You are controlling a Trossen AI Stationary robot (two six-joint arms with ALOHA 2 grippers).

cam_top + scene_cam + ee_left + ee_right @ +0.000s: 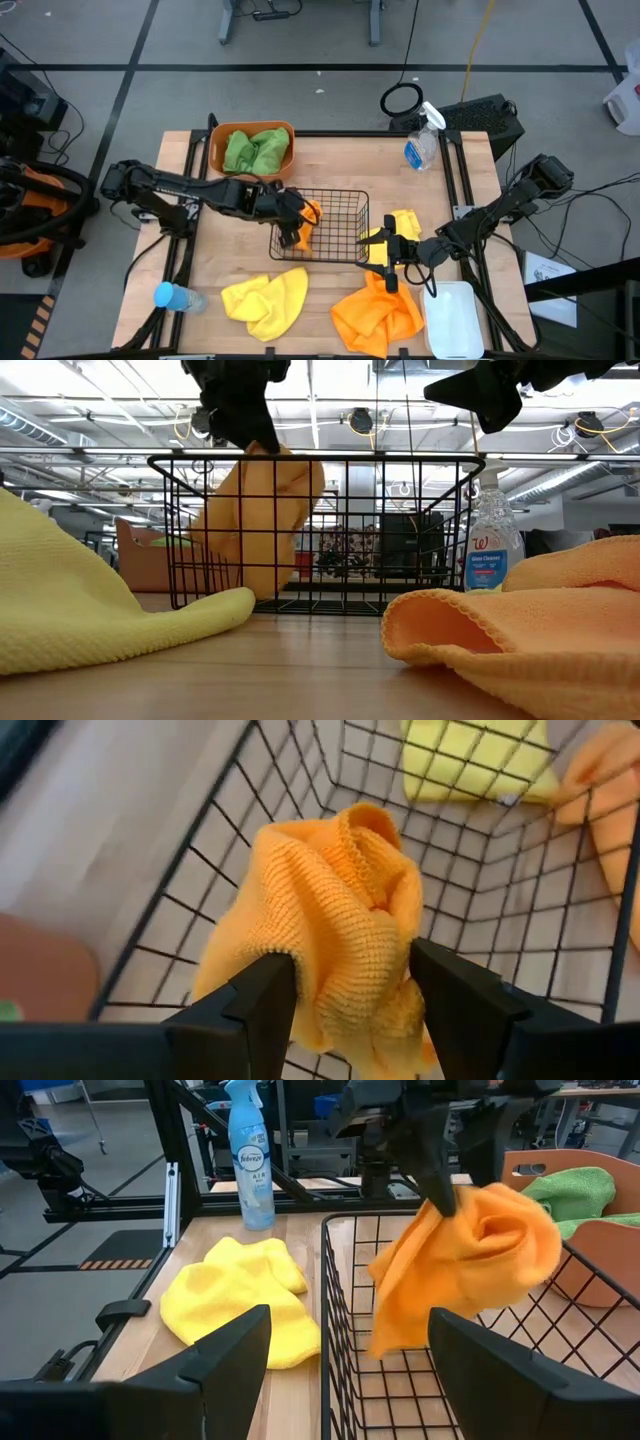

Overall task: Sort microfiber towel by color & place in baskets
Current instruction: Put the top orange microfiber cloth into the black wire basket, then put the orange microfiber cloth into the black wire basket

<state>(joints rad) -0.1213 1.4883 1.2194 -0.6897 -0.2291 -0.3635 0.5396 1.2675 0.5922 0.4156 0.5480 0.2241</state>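
green cloth fills the orange tub (pixel 218 140) at the far left of the bench (pixel 330 150): both green towels (pixel 256 152) are seen bundled inside it, so that colour is judged finished. one orange towel (pixel 305 228) is held by the left claw (pixel 296 226), clenched on the cloth, over the near-left part of the black wire basket (pixel 345 196); it hangs inside the basket's walls but has not been let go. the second orange towel (pixel 378 312) lies crumpled on the bench in front of the basket, just beside the white bin (pixel 455 322), which holds nothing that can be seen. one yellow towel (pixel 267 298) is spread on the bench near the front edge, and the other yellow towel (pixel 403 224) lies just right of the basket, partly hidden under the right claw (pixel 392 252). that claw is spread open and grasps nothing, hovering by the basket's right wall. by this reckoning two of six cloths are sorted, a third is almost placed, and three are left.

the left wrist view alone shows the grip closely: the orange towel (pixel 340 910) is pinched between the two dark fingers (pixel 262 1002), with wire mesh (pixel 500 890) on all sides. the right wrist view shows the cloth (pixel 470 1260) dangling down to about the basket floor, which cannot be judged from above. the low view shows how far the towel (pixel 262 520) reaches down behind the wires, and also a spray bottle (pixel 494 540) beyond. only the high view shows every container and the blue-capped bottle (pixel 172 296) at once.
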